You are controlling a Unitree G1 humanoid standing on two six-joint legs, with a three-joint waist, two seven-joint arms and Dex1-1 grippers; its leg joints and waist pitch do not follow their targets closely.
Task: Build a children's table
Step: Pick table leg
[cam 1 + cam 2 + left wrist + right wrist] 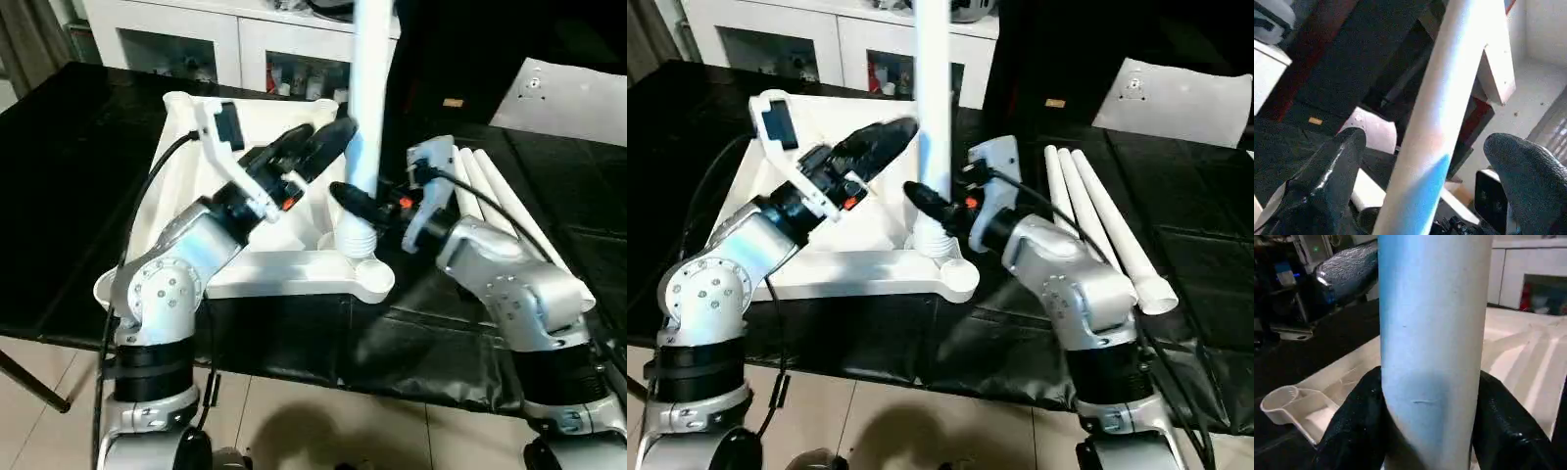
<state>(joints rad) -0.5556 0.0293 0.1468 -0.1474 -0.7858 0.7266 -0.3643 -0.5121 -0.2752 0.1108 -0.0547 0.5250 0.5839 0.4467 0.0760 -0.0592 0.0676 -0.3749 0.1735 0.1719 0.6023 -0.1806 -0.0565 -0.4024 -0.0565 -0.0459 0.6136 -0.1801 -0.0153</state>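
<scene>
The white tabletop (294, 269) lies underside up on the black table. One white leg (370, 88) stands upright. Its ribbed lower end is at the tabletop's near right corner, just behind a round corner socket (376, 278). My right gripper (358, 201) is shut on this leg low down, its black fingers (1359, 426) pressed against both sides. My left gripper (328, 137) is higher on the leg and open. Its fingers (1327, 171) stand on either side of the tube with gaps showing. Three more legs (1097, 211) lie side by side on the table to the right.
A flat white sheet (558, 98) lies at the back right of the black table. White glass-door cabinets (225, 39) stand behind the table. The table's front edge (294, 362) runs just in front of the tabletop, with tiled floor below.
</scene>
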